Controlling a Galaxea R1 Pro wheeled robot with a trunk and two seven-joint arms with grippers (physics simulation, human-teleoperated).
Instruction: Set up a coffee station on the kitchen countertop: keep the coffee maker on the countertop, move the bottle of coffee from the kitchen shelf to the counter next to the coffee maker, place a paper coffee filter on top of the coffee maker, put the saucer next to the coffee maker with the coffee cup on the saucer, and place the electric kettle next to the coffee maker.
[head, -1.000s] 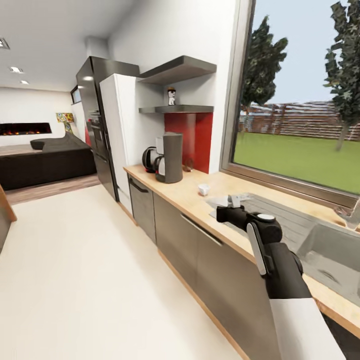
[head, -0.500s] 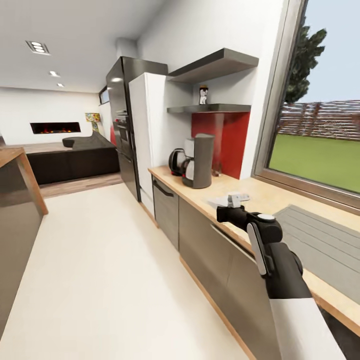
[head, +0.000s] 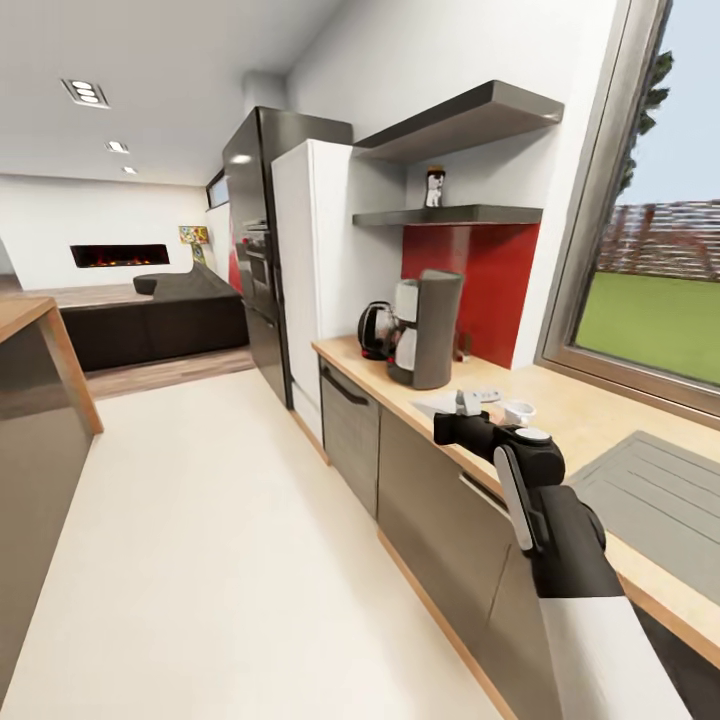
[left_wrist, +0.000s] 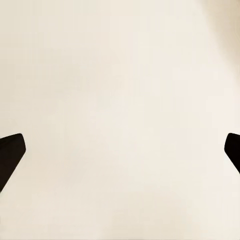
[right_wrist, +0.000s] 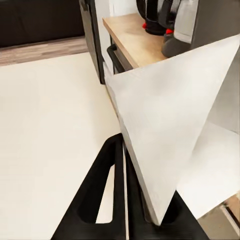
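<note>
The white folded paper coffee filter (right_wrist: 170, 120) is pinched flat between the two black fingers of the right gripper (right_wrist: 131, 200). The fingers are pressed close together on its bottom corner. From the head camera the filter shows as a pale sheet (head: 455, 403) at the front of the black right arm, over the edge of the long light wood kitchen countertop (head: 580, 420).

It should go on top of the tall dark grey coffee maker (head: 427, 328), which stands further along the counter by the red wall panel. A squat black electric kettle (head: 375, 329) sits just beside it. A small white coffee cup (head: 519, 411) stands on the counter nearer the arm. The small dark bottle of coffee (head: 434, 187) is up on the thin dark kitchen shelf (head: 450, 215).

To do this well, I think the robot should roll closer first, lift the filter above the machine, then lower it flat. The paper is thin and may bend or slip.

The left gripper (left_wrist: 120, 150) is spread wide over the pale floor, holding nothing.
</note>
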